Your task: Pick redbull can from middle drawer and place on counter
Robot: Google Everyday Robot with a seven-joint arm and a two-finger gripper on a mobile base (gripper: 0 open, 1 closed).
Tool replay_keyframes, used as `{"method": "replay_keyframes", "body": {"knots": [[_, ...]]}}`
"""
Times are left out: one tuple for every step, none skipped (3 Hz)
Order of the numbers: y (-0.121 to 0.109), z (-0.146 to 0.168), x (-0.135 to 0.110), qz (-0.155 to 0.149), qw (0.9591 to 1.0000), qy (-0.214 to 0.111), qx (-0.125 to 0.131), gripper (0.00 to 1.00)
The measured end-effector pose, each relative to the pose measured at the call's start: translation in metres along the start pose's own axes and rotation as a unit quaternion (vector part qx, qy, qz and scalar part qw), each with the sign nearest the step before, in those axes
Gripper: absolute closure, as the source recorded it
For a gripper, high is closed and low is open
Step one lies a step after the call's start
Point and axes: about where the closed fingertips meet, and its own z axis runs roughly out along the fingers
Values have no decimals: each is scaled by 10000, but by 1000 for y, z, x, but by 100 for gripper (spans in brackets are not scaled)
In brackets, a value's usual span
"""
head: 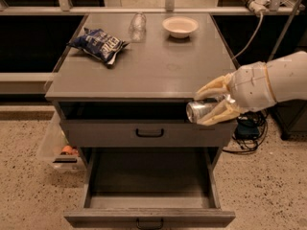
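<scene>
My gripper (pixel 199 109) reaches in from the right and is shut on the redbull can (pixel 197 110). The silver can lies on its side between the fingers (pixel 211 88), its end facing left. It hangs in front of the cabinet's right side, just below the front edge of the counter (pixel 144 66) and above a closed drawer front (pixel 110 133). The middle drawer (pixel 148 176) is pulled out below, and its dark floor is bare.
On the counter lie a blue-and-white snack bag (pixel 98 43) at the back left, a clear plastic bottle (pixel 137 25) and a pale bowl (pixel 180 26) at the back. A clear bin (pixel 56 147) stands on the floor at the left. Cables (pixel 247 128) lie at the right.
</scene>
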Motion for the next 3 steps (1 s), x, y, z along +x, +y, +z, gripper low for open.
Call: {"method": "replay_keyframes", "body": {"knots": [[-45, 28, 19, -223, 9986, -280, -394, 100], [-81, 56, 27, -441, 9951, -419, -781, 100], [-120, 82, 23, -714, 9908, -547, -1008, 100]]}}
